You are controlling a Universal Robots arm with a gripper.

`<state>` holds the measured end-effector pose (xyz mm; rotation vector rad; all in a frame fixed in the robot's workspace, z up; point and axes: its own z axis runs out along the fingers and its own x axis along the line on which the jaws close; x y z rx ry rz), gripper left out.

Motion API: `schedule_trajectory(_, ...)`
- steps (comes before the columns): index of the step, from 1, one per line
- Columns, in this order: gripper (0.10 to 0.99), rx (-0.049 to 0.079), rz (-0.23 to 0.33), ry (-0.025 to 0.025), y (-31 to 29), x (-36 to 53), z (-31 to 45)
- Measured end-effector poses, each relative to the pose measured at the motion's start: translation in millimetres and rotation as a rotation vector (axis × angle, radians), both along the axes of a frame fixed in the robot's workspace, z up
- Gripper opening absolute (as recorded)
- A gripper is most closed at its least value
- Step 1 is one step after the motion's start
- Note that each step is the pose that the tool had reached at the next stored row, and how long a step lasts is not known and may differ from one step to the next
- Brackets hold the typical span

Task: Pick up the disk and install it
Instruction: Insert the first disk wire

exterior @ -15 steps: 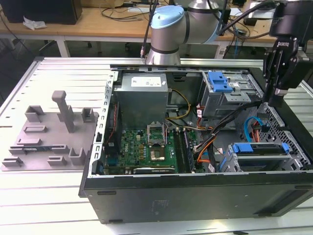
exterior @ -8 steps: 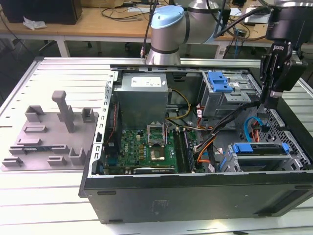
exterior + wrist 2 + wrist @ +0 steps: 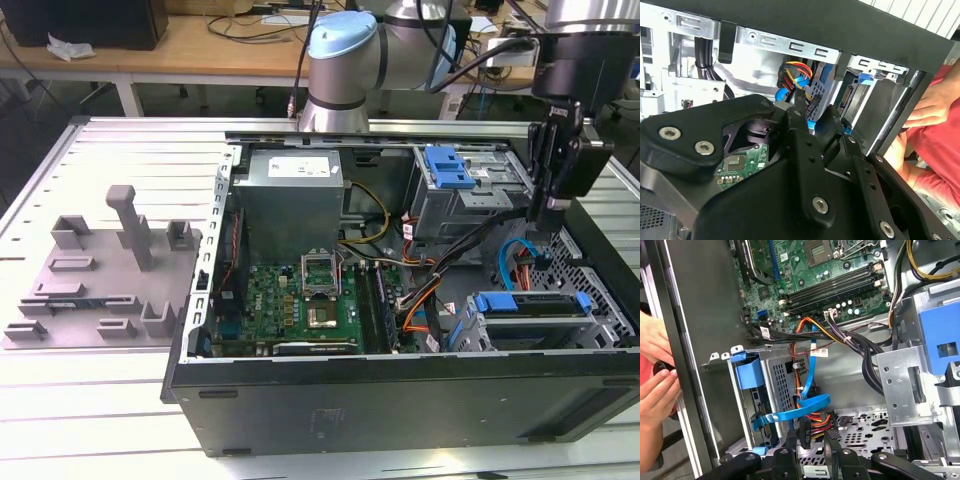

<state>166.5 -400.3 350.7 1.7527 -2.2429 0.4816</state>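
The hand sits closest, its two black fingers part-way closed with something gripped between them. In the exterior view it hangs over the open case toward that view's right, above a tangle of cables. The disk is well clear of the hand, seated in the lower drive cage at the case's corner, its blue bracket facing up. In the first wrist view that same bracket shows at the cage mouth, with a flat blue cable looping just beside it. A person is holding a small dark object outside the case's black edge. A grey tray with upright posts lies on the surface, apart from the case on the exterior view's left.
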Motion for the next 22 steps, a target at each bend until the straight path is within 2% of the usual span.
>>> schedule_trajectory(4,0.353,0.000,-0.002,0.0000,-0.5,-0.8,-1.2)
schedule_trajectory(17,0.353,0.000,-0.002,0.0000,-7.5,-3.4,-5.1)
schedule_trajectory(22,0.353,0.000,-0.002,0.0000,-8.0,-3.5,-7.0)
